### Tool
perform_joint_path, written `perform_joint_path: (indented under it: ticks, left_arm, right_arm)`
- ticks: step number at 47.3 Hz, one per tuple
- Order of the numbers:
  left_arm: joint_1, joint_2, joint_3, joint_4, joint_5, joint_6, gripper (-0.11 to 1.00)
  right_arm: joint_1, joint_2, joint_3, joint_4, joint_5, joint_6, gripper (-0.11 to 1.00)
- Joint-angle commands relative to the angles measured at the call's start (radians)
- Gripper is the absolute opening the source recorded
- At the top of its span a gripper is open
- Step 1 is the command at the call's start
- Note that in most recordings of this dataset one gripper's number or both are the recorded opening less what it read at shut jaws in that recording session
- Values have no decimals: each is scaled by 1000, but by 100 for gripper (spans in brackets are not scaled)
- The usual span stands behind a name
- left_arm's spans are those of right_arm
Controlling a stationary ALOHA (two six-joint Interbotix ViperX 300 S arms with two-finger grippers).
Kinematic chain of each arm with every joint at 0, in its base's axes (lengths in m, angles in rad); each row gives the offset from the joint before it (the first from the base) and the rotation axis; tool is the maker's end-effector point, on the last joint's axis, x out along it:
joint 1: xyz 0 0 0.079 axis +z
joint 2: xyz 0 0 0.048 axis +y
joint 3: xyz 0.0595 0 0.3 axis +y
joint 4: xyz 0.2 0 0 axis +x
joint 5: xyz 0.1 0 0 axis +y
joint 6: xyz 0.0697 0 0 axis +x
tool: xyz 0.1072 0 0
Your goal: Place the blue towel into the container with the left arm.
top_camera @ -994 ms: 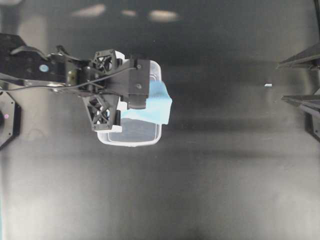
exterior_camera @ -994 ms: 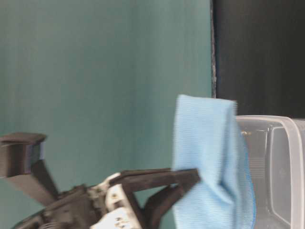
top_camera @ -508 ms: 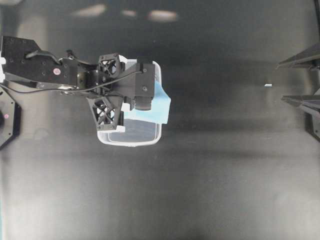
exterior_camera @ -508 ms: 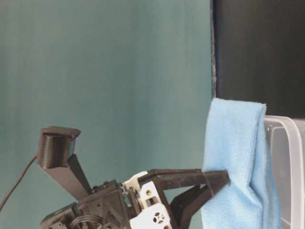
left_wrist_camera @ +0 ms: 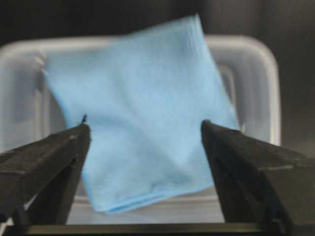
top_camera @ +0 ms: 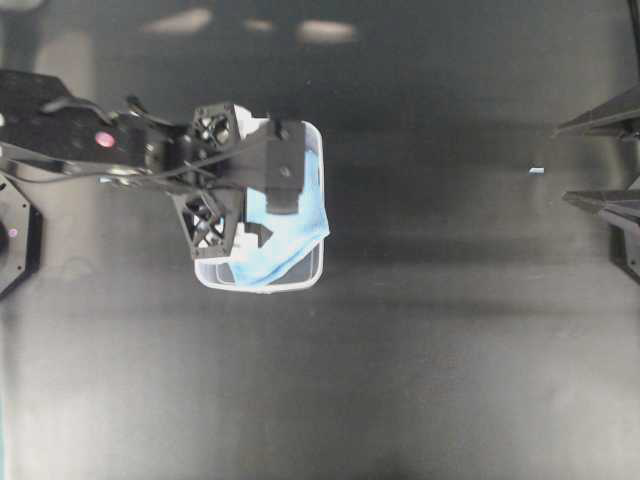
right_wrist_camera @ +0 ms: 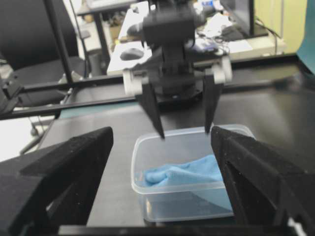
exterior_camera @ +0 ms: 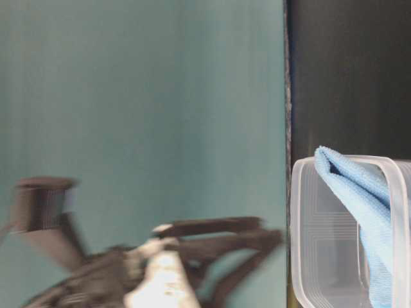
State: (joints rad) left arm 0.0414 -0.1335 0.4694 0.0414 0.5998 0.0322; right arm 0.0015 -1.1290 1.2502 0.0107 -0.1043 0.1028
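Note:
The blue towel (top_camera: 288, 238) lies crumpled inside the clear container (top_camera: 303, 284); it leans on one wall with a fold at rim height in the table-level view (exterior_camera: 363, 196). My left gripper (top_camera: 248, 180) hangs open and empty just above the tub. Its black fingers (left_wrist_camera: 59, 152) stand wide apart with the towel (left_wrist_camera: 138, 83) loose below them, and the tub rim (left_wrist_camera: 256, 49) shows around it. The right wrist view shows the left gripper (right_wrist_camera: 183, 132) over the tub (right_wrist_camera: 177, 189) and the towel (right_wrist_camera: 187, 172). My right gripper (top_camera: 560, 162) is open at the far right.
A small white scrap (top_camera: 537, 170) lies on the black table near the right gripper. A black base plate (top_camera: 15, 235) sits at the left edge. A teal wall (exterior_camera: 141, 96) stands behind the table.
The left gripper opened and let go of the towel, which dropped from hanging over the rim into the tub. The right arm has not moved.

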Motion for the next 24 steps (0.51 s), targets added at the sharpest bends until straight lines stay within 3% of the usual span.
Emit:
perform_joint_path:
  ticks: [1,11,24]
  left_arm:
    - [8,-107,-34,3,-5,-3,84]
    - [-3,-316,14,3,-64,-28,84]
    - [-15,-537,195,3,-193,-81,84]
  right_arm:
    - [2,6,-8,3,-9,2,78]
    - [2,6,-6,3,-9,2,78]
    - [2,6,-5,3,-9,2,78]
